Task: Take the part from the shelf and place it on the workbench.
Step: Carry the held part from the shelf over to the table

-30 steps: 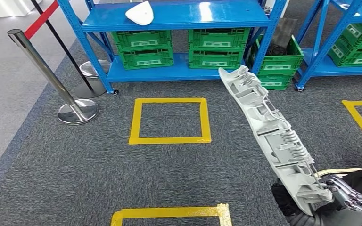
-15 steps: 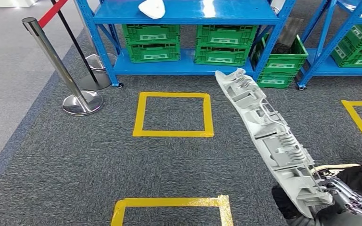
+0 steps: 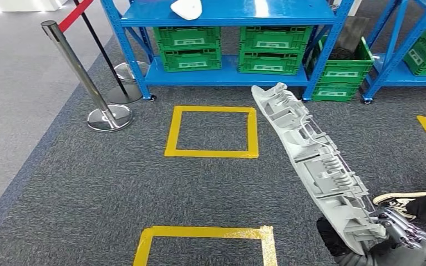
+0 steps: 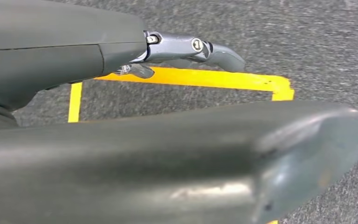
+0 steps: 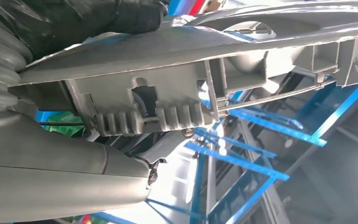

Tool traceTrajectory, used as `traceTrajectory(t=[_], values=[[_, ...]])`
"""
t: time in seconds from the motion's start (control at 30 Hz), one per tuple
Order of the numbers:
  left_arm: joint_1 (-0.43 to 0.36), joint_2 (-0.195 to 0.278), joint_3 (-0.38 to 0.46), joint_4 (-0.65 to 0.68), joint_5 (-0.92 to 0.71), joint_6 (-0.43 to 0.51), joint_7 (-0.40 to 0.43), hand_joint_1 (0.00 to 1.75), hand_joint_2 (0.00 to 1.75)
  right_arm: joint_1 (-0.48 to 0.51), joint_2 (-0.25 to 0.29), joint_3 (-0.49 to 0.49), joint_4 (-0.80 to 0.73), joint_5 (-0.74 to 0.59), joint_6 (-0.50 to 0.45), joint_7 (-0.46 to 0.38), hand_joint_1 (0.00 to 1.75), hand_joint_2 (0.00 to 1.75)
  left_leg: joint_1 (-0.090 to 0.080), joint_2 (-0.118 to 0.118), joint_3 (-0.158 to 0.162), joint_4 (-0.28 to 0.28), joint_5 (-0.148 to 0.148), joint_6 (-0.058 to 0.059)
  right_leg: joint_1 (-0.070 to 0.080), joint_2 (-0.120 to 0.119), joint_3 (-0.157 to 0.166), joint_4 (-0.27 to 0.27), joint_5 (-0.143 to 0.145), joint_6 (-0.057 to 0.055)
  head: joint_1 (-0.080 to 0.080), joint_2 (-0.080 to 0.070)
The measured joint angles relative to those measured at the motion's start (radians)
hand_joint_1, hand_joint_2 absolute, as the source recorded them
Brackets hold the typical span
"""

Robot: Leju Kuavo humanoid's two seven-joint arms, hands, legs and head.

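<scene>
Grey carpet (image 3: 77, 183) spreads beneath us, marked with yellow tape squares (image 3: 213, 132), and beyond them stands a blue shelf (image 3: 227, 16) with green crates (image 3: 188, 47) stacked on its lower level. On its upper level, far from our hands, lies a white part (image 3: 187, 8). Off towards the left we see a chrome stanchion (image 3: 83, 77) on its round base, a red belt (image 3: 77, 14) running from its top.

We have the long grey part (image 3: 316, 160) clasped in our right hand (image 3: 391, 241): the fingers wrap its near end and the piece slants up and away from the hand, towards the shelf. From the right wrist view, its ribbed inner side (image 5: 168, 102) is open to view. Just beside that hand, a person's shoe (image 3: 402, 200) rests on the carpet.

Our left hand (image 4: 135, 140) hangs over the carpet above a taped square, fingers (image 4: 191, 46) stretched out, grasping nothing.
</scene>
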State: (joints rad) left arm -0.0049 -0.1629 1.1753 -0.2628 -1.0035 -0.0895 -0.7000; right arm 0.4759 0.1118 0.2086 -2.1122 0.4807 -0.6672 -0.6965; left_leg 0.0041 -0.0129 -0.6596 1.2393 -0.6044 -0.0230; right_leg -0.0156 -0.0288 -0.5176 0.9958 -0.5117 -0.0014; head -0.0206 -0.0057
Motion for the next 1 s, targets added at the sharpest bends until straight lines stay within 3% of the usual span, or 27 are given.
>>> traceTrajectory(t=[0.03, 0.07, 0.13, 0.17, 0.23, 0.27, 0.33, 0.4, 0.47, 0.53, 0.57, 0.6, 0.67, 0.7, 0.77, 0.83, 0.9, 0.97, 1.0], values=[[0.001, 0.000, 0.000, 0.000, 0.000, 0.000, 0.000, 0.00, 0.00, 0.000, 0.000, 0.000, 0.000, 0.001, 0.000, 0.000, 1.75, 1.75, 0.001, 0.001, -0.011, 0.037, -0.010, -0.002, 0.001, -0.010, -0.003, 0.002, 0.001, -0.001, 0.000, 0.000], [0.002, -0.001, 0.000, 0.000, -0.001, 0.000, 0.000, 0.00, 0.00, 0.000, 0.000, 0.000, 0.001, 0.001, 0.000, 0.000, 1.75, 1.75, 0.001, 0.002, -0.005, 0.037, -0.001, -0.001, 0.003, -0.021, -0.005, 0.003, 0.001, -0.001, 0.000, 0.000], [0.003, -0.001, 0.000, 0.000, -0.001, 0.000, 0.000, 0.00, 0.00, 0.000, 0.000, 0.000, 0.001, 0.002, 0.000, 0.000, 1.75, 1.75, 0.000, 0.019, 0.057, -0.069, 0.059, 0.007, 0.005, -0.040, -0.005, 0.006, 0.000, 0.000, -0.001, 0.000], [0.003, 0.000, 0.000, 0.000, -0.001, 0.000, 0.000, 0.00, 0.00, 0.000, 0.000, 0.000, 0.001, 0.002, 0.000, 0.000, 1.75, 1.75, -0.005, 0.045, 0.094, -0.139, 0.083, 0.014, 0.007, -0.049, -0.004, 0.006, 0.000, 0.001, -0.001, 0.000], [-0.001, 0.001, 0.000, 0.000, -0.001, 0.000, 0.000, 0.00, 0.00, -0.001, 0.000, 0.000, 0.001, 0.004, 0.000, 0.000, 1.75, 1.75, -0.015, 0.086, 0.134, -0.227, 0.105, 0.029, 0.012, -0.067, -0.005, 0.008, 0.000, 0.008, 0.000, 0.000], [-0.001, 0.001, 0.000, 0.000, -0.001, 0.000, 0.000, 0.00, 0.00, -0.001, 0.000, 0.000, 0.001, 0.004, 0.000, 0.000, 1.75, 1.75, -0.020, 0.091, 0.134, -0.238, 0.102, 0.035, 0.014, -0.077, -0.006, 0.008, 0.000, 0.012, 0.000, 0.000], [0.002, 0.000, 0.000, 0.000, -0.001, 0.000, 0.000, 0.00, 0.00, -0.001, 0.000, 0.001, 0.001, 0.005, 0.000, 0.000, 1.75, 1.75, -0.018, 0.070, 0.129, -0.245, 0.110, 0.047, 0.014, -0.090, -0.007, 0.008, -0.002, 0.023, 0.000, 0.000], [0.004, -0.001, 0.000, 0.000, -0.002, 0.000, 0.000, 0.00, 0.00, 0.000, 0.000, 0.001, 0.001, 0.007, 0.000, 0.000, 1.75, 1.75, -0.012, 0.050, 0.127, -0.254, 0.120, 0.061, 0.011, -0.051, -0.024, 0.046, -0.035, 0.033, 0.004, 0.000], [0.001, -0.002, 0.001, 0.000, -0.004, -0.001, 0.000, 0.00, 0.00, 0.002, -0.001, 0.000, 0.001, 0.007, 0.000, 0.000, 1.75, 1.75, -0.010, 0.027, 0.122, -0.256, 0.127, 0.070, 0.007, 0.006, -0.075, 0.163, -0.102, 0.039, 0.011, 0.000], [0.000, -0.002, 0.001, 0.000, -0.007, -0.001, 0.000, 0.00, 0.00, 0.005, -0.004, 0.000, 0.003, 0.008, 0.000, 0.000, 1.75, 1.75, -0.010, 0.002, 0.117, -0.254, 0.130, 0.073, 0.006, 0.025, -0.128, 0.281, -0.143, 0.042, 0.014, 0.000], [0.000, -0.003, 0.001, 0.000, -0.009, -0.001, 0.000, 0.00, 0.00, 0.007, -0.005, 0.000, 0.004, 0.008, 0.000, 0.000, 1.75, 1.75, -0.011, -0.011, 0.116, -0.252, 0.131, 0.073, 0.005, 0.027, -0.134, 0.295, -0.136, 0.042, 0.014, 0.000], [0.001, -0.004, 0.001, 0.000, -0.010, -0.001, 0.000, 0.00, 0.00, 0.008, -0.006, 0.000, 0.005, 0.008, 0.000, 0.000, 1.75, 1.75, -0.010, -0.026, 0.116, -0.250, 0.131, 0.072, 0.005, 0.029, -0.120, 0.265, -0.108, 0.042, 0.014, 0.000], [0.000, -0.005, 0.001, 0.000, -0.012, -0.001, 0.000, 0.00, 0.00, 0.009, -0.008, 0.000, 0.006, 0.008, 0.000, 0.000, 1.75, 1.75, -0.010, -0.055, 0.115, -0.243, 0.129, 0.068, 0.001, 0.060, -0.059, 0.133, -0.037, 0.039, 0.014, 0.000], [-0.001, -0.006, 0.001, 0.000, -0.012, -0.001, 0.000, 0.00, 0.00, 0.009, -0.008, 0.000, 0.006, 0.008, 0.000, 0.000, 1.75, 1.75, -0.010, -0.068, 0.112, -0.237, 0.128, 0.064, -0.003, 0.082, -0.032, 0.072, -0.017, 0.038, 0.014, 0.000], [-0.003, -0.006, 0.001, 0.000, -0.013, -0.001, 0.000, 0.00, 0.00, 0.010, -0.008, 0.000, 0.007, 0.009, 0.000, 0.000, 1.75, 1.75, -0.009, -0.090, 0.097, -0.228, 0.130, 0.051, -0.004, 0.108, -0.008, 0.023, -0.015, 0.034, 0.014, 0.000], [0.000, -0.005, 0.001, 0.000, -0.013, -0.001, 0.000, 0.00, 0.00, 0.011, -0.009, 0.000, 0.008, 0.010, 0.000, 0.000, 1.75, 1.75, -0.006, -0.109, 0.084, -0.224, 0.135, 0.038, -0.004, 0.090, -0.005, 0.019, -0.012, 0.026, 0.014, 0.000], [0.004, -0.004, 0.001, 0.000, -0.013, -0.001, 0.000, 0.00, 0.00, 0.011, -0.009, 0.000, 0.008, 0.011, 0.000, 0.000, 1.75, 1.75, -0.007, -0.076, 0.068, -0.192, 0.114, 0.026, -0.007, 0.064, -0.002, 0.013, -0.007, 0.014, 0.008, 0.000], [0.002, -0.004, 0.001, 0.000, -0.013, 0.000, 0.000, 0.00, 0.00, 0.011, -0.009, 0.001, 0.008, 0.013, 0.000, 0.000, 1.75, 1.75, -0.008, -0.019, 0.019, -0.083, 0.055, 0.015, -0.007, 0.034, 0.000, 0.010, -0.007, 0.006, -0.001, 0.000], [0.000, -0.004, 0.001, 0.000, -0.013, 0.000, 0.000, 0.00, 0.00, 0.011, -0.009, 0.001, 0.008, 0.013, 0.000, 0.000, 1.75, 1.75, -0.005, -0.004, -0.013, -0.013, 0.025, 0.011, -0.005, 0.018, -0.001, 0.010, -0.008, 0.004, -0.004, 0.000]])
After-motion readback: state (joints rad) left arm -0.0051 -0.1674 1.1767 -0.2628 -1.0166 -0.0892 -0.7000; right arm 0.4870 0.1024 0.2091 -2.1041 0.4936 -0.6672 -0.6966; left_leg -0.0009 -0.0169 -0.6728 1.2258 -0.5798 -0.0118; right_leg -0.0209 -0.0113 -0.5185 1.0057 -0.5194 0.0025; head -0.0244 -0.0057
